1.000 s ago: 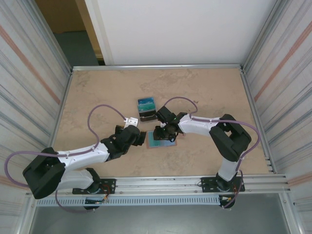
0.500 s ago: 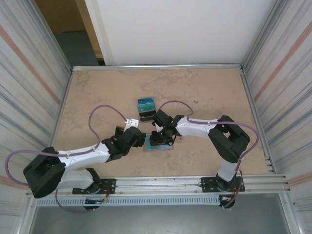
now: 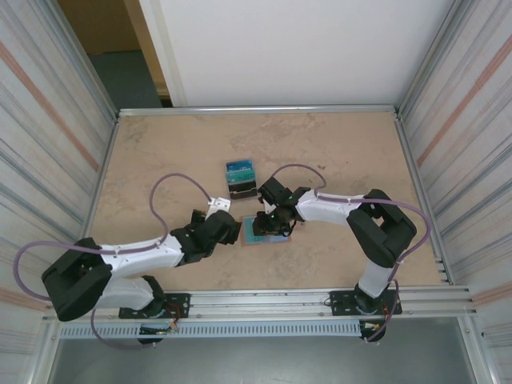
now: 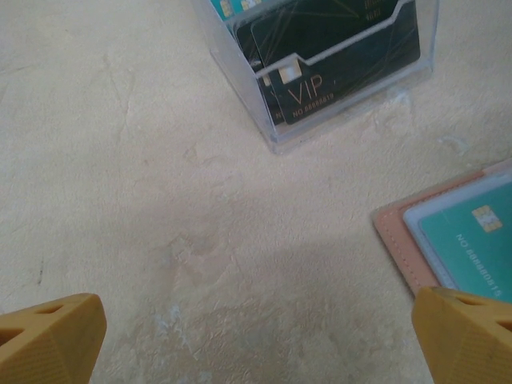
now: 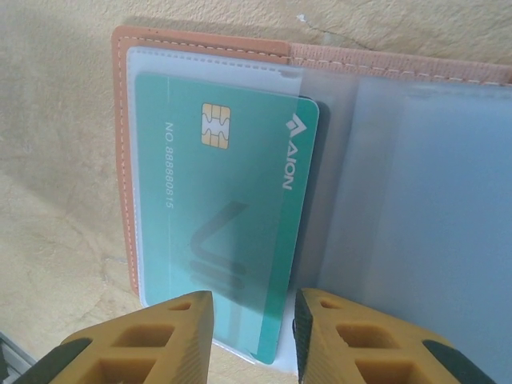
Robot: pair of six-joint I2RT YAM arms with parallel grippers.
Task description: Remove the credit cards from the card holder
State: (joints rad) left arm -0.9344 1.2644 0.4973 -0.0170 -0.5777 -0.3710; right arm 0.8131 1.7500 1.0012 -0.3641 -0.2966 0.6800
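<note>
**Item 1.** Salmon-pink, leather-like folding card holder (image 3: 250, 235): lies opened flat near the middle of the beige, stone-patterned tabletop (image 3: 160, 160). Its clear plastic sleeves face up.

**Item 2.** Teal-green rectangular plastic credit card (image 5: 224, 216) with a gold chip: sits in the sleeve on the 9 o'clock half of the card holder in the right wrist view. It is skewed, and one long edge pokes past the sleeve towards the fold. The sleeve at 3 o'clock (image 5: 416, 200) looks blue-grey.

**Item 3.** Right gripper (image 5: 254, 340): poised over the card holder, at the card's 6 o'clock end in its own view. Its orange fingers stand a narrow gap apart, with the card's corner showing between them. Whether the tips touch the card cannot be told.

**Item 4.** Left gripper (image 4: 256, 340): at 9 o'clock of the card holder in the top view, just beside it. The fingers are spread wide over bare tabletop and hold nothing.

**Item 5.** Clear plastic box (image 4: 280, 136): stands at 12 o'clock of the card holder and apart from it. Upright blue, teal and black cards (image 4: 336, 48) fill it, the front one marked VIP.
</note>
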